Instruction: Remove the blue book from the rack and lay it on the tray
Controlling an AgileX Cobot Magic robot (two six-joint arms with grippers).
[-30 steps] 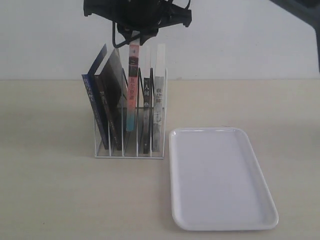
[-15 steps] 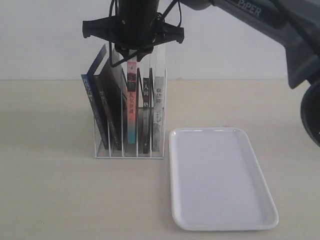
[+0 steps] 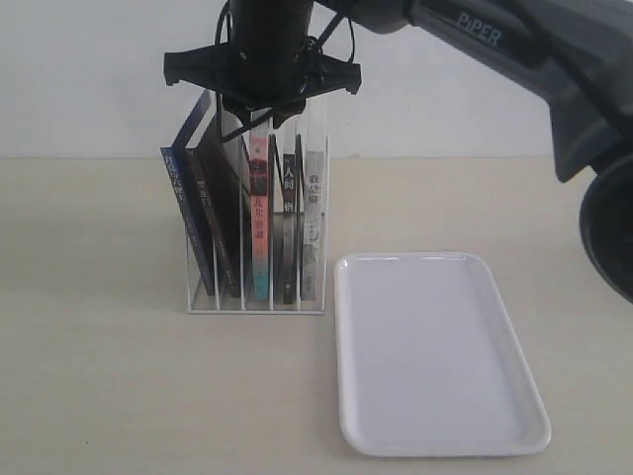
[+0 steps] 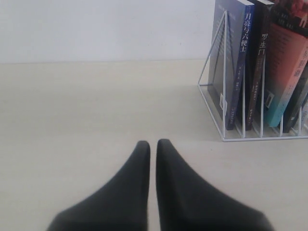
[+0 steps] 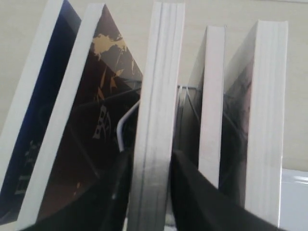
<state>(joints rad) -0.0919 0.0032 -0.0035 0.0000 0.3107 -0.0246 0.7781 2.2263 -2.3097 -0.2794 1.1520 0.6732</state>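
Where the exterior view looks across the pale beige table, the right gripper hangs at a slant over the small white wire rack. Its black arm reaches in from the upper right, across the top. The jaws stand a narrow way apart, one on each side of the top of the red-and-teal-spined book, which is upright in the middle slot. The thin blue book with a blue spine stands in the leftmost slot, tilted to the left, and no gripper touches it. The flat white rectangular plastic tray lies on the table just right of the rack.

Left wrist view: the left gripper is low over bare table, well apart from the rack. Its black fingers are drawn almost together, with only a thin slit between them, and they grip nothing. The blue book sits in the end slot, and the black-spined book is next to it.

Right wrist view: the right gripper points down into the rack. Its dark fingers stand on either side of the red-and-teal-spined book, which shows here by its white page edge. The blue book stands two slots away, beyond the black-spined book. A corner of the tray shows at the edge.
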